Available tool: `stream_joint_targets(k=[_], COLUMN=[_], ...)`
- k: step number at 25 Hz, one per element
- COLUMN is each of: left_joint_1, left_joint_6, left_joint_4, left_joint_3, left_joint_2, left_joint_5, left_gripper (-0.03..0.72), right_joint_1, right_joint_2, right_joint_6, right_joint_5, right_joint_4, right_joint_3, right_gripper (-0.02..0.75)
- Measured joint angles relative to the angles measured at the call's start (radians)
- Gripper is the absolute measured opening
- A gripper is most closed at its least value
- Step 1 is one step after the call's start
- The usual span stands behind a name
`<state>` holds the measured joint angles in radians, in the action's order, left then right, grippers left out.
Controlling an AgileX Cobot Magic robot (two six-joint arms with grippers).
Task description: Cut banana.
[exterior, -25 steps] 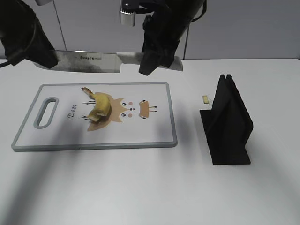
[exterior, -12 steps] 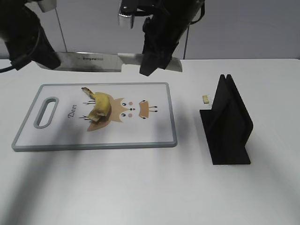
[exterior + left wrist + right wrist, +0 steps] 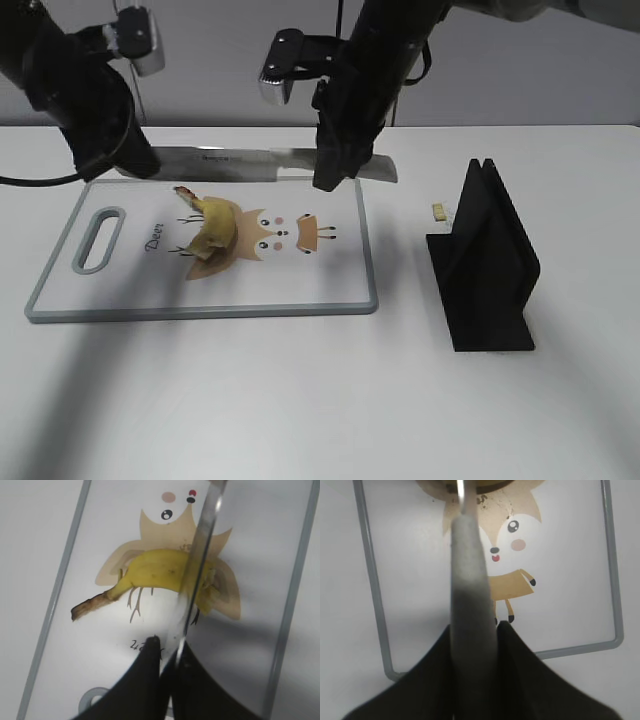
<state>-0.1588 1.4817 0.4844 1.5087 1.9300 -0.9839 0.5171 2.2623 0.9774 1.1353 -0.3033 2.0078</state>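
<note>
The banana [image 3: 212, 232], a short yellow stub with a dark stem, lies on the deer print of the white cutting board [image 3: 200, 312]. A long knife [image 3: 230, 162] hangs level over the board's far edge, above and behind the banana. My left gripper [image 3: 135, 160] is shut on the blade's tip end. My right gripper [image 3: 335, 172] is shut on the grey handle [image 3: 378, 168]. In the left wrist view the blade [image 3: 197, 565] crosses over the banana [image 3: 155, 572] ahead of the jaws [image 3: 170, 652]. In the right wrist view the handle [image 3: 468, 580] sits between the jaws [image 3: 475, 630].
A black knife stand [image 3: 487, 262] stands on the white table right of the board. A tiny pale crumb [image 3: 438, 211] lies beside its far end. The board has a grey rim and a handle slot [image 3: 98, 238] at its left.
Both arms have come down and a little to the right with the knife. The blade now hangs lower, still well above the board. The banana has not moved.
</note>
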Motion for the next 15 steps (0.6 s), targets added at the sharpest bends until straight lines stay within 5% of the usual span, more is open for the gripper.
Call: stream_joint_targets(k=[15], left_joint_1=[-0.002], left_joint_6=[-0.011], left_joint_4=[-0.009], left_joint_3=[-0.004], left_joint_2=[0.114], left_joint_5=[0.04], left_gripper=[0.031], right_joint_1=[-0.001], right_joint_2=[0.077], right_joint_6=[-0.005], right_joint_5=[-0.022], right_joint_4=[0.014], right_joint_3=[0.009], right_gripper=[0.181])
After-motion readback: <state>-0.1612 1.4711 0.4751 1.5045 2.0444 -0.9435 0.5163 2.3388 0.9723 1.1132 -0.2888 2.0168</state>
